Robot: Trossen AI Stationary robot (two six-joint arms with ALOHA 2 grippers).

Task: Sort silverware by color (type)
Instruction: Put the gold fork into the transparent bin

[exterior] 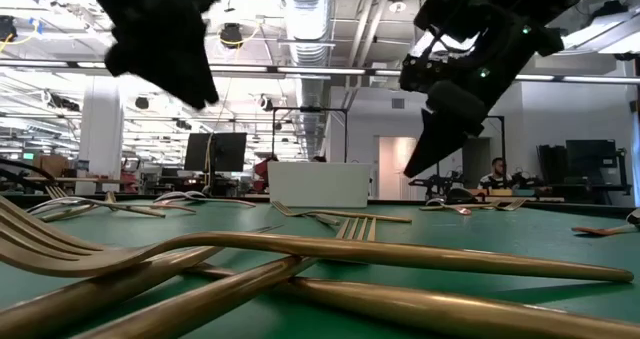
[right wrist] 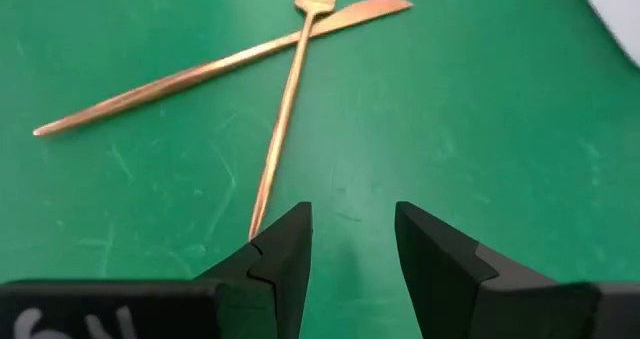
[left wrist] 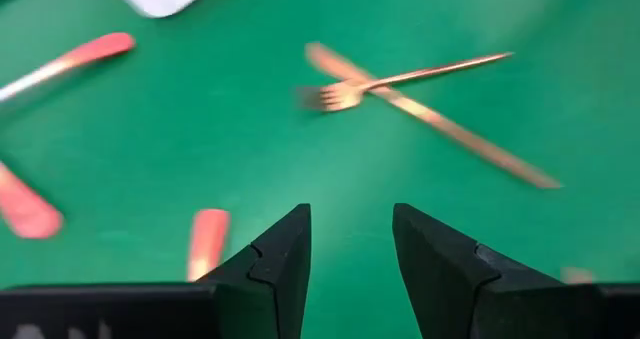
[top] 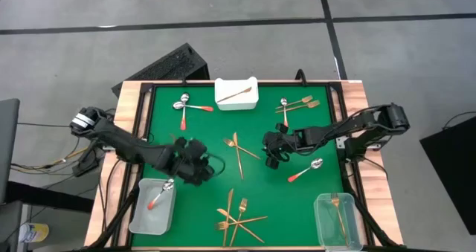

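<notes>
A copper fork and knife [top: 238, 152] lie crossed on the green mat [top: 260, 200] at the table's middle. They also show in the left wrist view [left wrist: 400, 84] and the right wrist view [right wrist: 295, 49]. My left gripper [top: 202, 166] hovers open just left of them [left wrist: 350, 214]. My right gripper [top: 270, 154] hovers open just right of them [right wrist: 352, 214], above the fork's handle end [right wrist: 258, 214]. In the low view it hangs clear of the mat [exterior: 428, 154]. Red-handled spoons lie at the far left [top: 184, 107] and right of centre [top: 305, 170].
A white tray [top: 236, 96] at the far edge holds one copper piece. A clear bin [top: 141, 215] at the near left holds a red-handled spoon. A clear bin [top: 327, 230] at the near right holds a gold fork. Gold pieces lie heaped near the front [top: 238, 218] and at the far right [top: 297, 105].
</notes>
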